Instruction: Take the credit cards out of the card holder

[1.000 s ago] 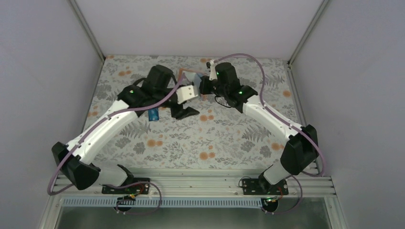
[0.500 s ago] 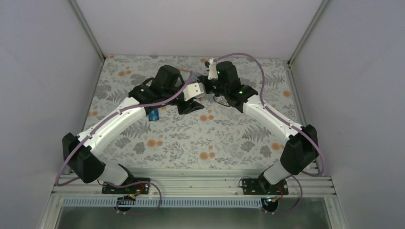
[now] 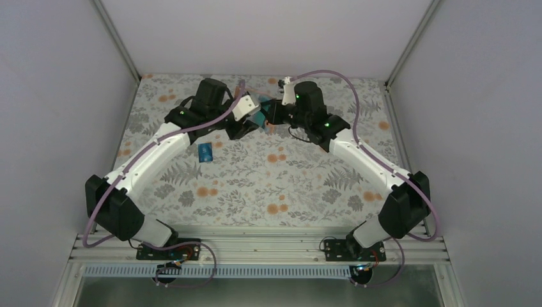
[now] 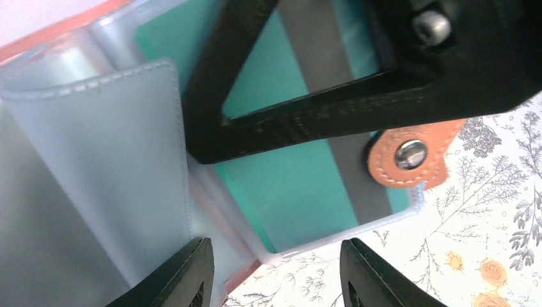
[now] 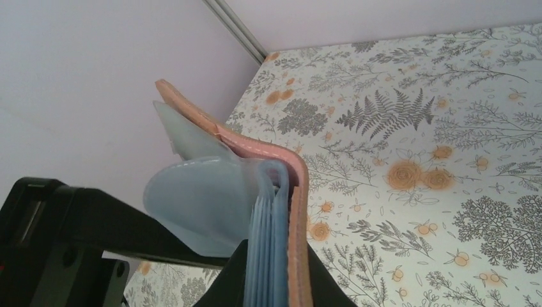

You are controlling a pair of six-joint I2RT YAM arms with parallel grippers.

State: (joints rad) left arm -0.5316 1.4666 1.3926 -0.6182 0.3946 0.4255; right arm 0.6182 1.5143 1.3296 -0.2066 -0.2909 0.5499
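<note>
My right gripper (image 5: 275,281) is shut on the card holder (image 5: 255,192), pinching its salmon leather cover and the stack of clear sleeves, and holds it above the mat. A teal-green credit card (image 4: 300,185) with a grey stripe sits inside one clear sleeve. My left gripper (image 4: 278,275) is open just below that sleeve's lower corner, one fingertip (image 4: 188,275) over a neighbouring sleeve, the other over the mat. From above, the left gripper (image 3: 246,126) meets the right gripper (image 3: 270,115) at the far middle. A blue credit card (image 3: 204,152) lies flat on the mat.
The floral mat (image 3: 287,185) covers the table between grey walls, with a metal rail (image 3: 396,134) along the near edge. The holder's orange snap tab (image 4: 412,157) hangs over the teal card. One of the right gripper's black fingers (image 4: 307,121) crosses in front of the sleeve.
My left gripper has moved away from the blue card on the mat, down and over to the held holder, with its jaws narrower than before. The right gripper kept its hold.
</note>
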